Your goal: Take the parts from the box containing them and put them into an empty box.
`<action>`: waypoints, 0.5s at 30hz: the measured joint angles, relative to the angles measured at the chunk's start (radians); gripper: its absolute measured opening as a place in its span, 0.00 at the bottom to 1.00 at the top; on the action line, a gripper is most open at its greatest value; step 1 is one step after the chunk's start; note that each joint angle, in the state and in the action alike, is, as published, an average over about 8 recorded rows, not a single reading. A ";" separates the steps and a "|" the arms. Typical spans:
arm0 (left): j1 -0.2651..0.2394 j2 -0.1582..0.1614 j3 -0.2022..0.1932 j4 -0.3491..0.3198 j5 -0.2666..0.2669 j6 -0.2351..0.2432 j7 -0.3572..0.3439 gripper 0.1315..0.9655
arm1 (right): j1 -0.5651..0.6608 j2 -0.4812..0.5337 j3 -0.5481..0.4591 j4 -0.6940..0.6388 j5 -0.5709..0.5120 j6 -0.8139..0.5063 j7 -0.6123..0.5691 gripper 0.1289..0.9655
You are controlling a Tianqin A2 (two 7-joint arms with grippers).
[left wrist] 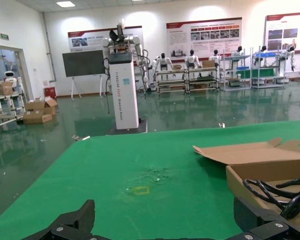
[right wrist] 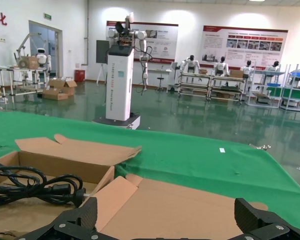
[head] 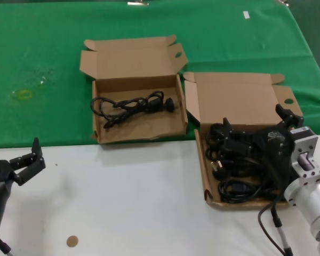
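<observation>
The low-walled cardboard box [head: 201,160] at the right holds several black power cords [head: 240,173] in a tangled pile. My right gripper [head: 256,124] hovers open just above that pile. Nothing is between its fingers, and it looks out over the box's lid flap [right wrist: 190,210]. The taller-walled box [head: 149,127], left of centre, holds one looped cord [head: 133,105], which also shows in the right wrist view [right wrist: 37,186]. My left gripper [head: 33,160] is open and empty over the white table at the near left, well away from both boxes. Its wrist view shows the taller box [left wrist: 270,167] and its cord [left wrist: 282,192].
The right box straddles the edge where the green cloth [head: 42,53] meets the white table [head: 122,197]. A small brown disc [head: 71,241] lies near the front. A yellowish mark [head: 22,95] is on the cloth at the left. A white robot stand [left wrist: 124,90] is beyond the table.
</observation>
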 joint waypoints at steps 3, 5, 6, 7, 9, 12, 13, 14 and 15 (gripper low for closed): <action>0.000 0.000 0.000 0.000 0.000 0.000 0.000 1.00 | 0.000 0.000 0.000 0.000 0.000 0.000 0.000 1.00; 0.000 0.000 0.000 0.000 0.000 0.000 0.000 1.00 | 0.000 0.000 0.000 0.000 0.000 0.000 0.000 1.00; 0.000 0.000 0.000 0.000 0.000 0.000 0.000 1.00 | 0.000 0.000 0.000 0.000 0.000 0.000 0.000 1.00; 0.000 0.000 0.000 0.000 0.000 0.000 0.000 1.00 | 0.000 0.000 0.000 0.000 0.000 0.000 0.000 1.00; 0.000 0.000 0.000 0.000 0.000 0.000 0.000 1.00 | 0.000 0.000 0.000 0.000 0.000 0.000 0.000 1.00; 0.000 0.000 0.000 0.000 0.000 0.000 0.000 1.00 | 0.000 0.000 0.000 0.000 0.000 0.000 0.000 1.00; 0.000 0.000 0.000 0.000 0.000 0.000 0.000 1.00 | 0.000 0.000 0.000 0.000 0.000 0.000 0.000 1.00; 0.000 0.000 0.000 0.000 0.000 0.000 0.000 1.00 | 0.000 0.000 0.000 0.000 0.000 0.000 0.000 1.00; 0.000 0.000 0.000 0.000 0.000 0.000 0.000 1.00 | 0.000 0.000 0.000 0.000 0.000 0.000 0.000 1.00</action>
